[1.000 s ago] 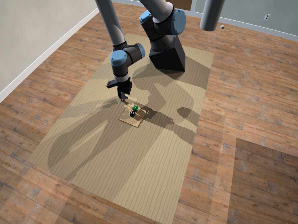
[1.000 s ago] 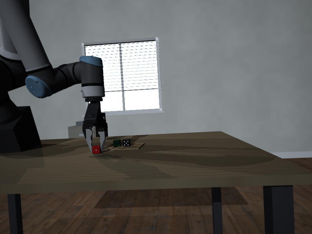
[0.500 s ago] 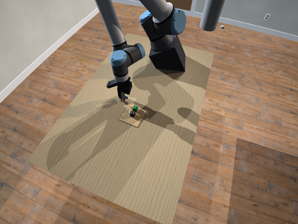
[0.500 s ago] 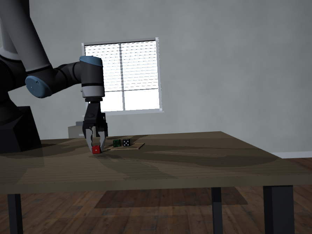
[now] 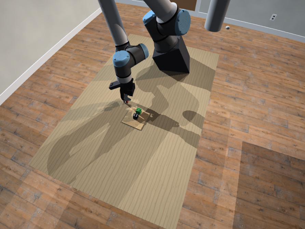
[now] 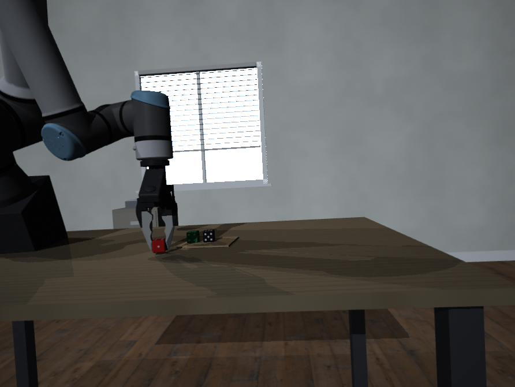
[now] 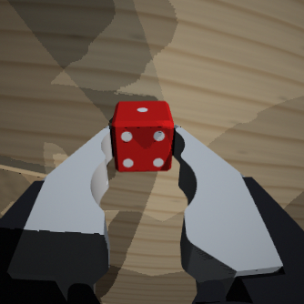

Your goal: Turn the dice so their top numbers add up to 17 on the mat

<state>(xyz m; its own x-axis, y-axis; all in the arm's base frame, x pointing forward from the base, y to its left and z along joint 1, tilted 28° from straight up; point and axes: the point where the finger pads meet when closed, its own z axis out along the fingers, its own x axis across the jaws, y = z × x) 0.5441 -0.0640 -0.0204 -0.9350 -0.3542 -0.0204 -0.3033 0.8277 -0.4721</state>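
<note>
Wood grain is running across the table (image 5: 157, 182) (image 6: 266, 287) (image 7: 246, 59), with shadows of the arm (image 5: 120, 27) (image 6: 53, 66) falling over it. Over it the gripper (image 5: 125, 100) (image 6: 159, 246) (image 7: 142, 128) is pointing down, its two fingers pinching the red die (image 5: 127, 101) (image 6: 158, 245) (image 7: 142, 147) between their tips. That die is showing one pip on one side and four on another, outside the mat. Near the gripper, the mat (image 5: 133, 124) (image 6: 220, 245) is carrying the green die (image 5: 138, 110) (image 6: 192, 236) and, farther from the gripper, the black die (image 5: 135, 116) (image 6: 208, 235), which is showing six on top.
</note>
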